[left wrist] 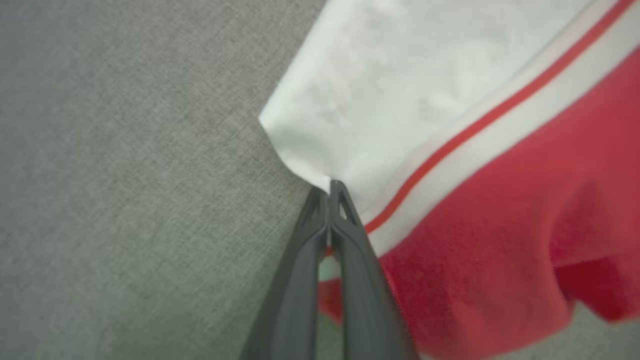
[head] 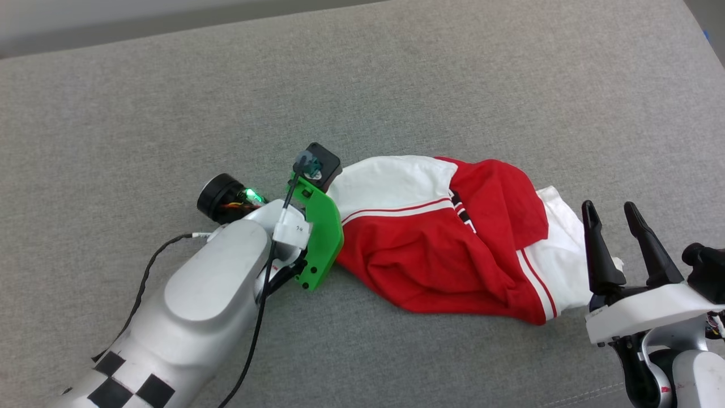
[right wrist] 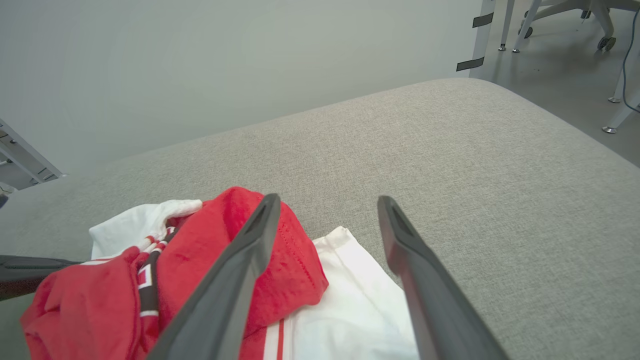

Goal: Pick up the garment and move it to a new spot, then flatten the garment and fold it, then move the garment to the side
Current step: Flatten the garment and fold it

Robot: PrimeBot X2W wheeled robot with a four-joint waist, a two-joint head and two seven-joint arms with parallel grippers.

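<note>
Left gripper point(left wrist: 331, 192): fingers pressed together, pinching the edge of the garment's white sleeve point(left wrist: 380, 90), just beside the red-and-white trim. From this tool the fabric spreads ahead and to the right, with bare grey cushion point(head: 396, 85) on its left.

Garment point(head: 442, 249): crumpled heap lying on the cushion. Its long axis runs from the left gripper across to the right gripper point(head: 609, 207), with a white sleeve at each end and the red body bunched between.

Right gripper: fingers spread wide, nothing held. The other white sleeve lies just under and ahead-left of its tips. I cannot tell whether they touch it.

Judgement: the left arm has the only grip. The right arm is nearest the free end. A lift from the left alone would probably leave the fabric trailing along its long axis.
</note>
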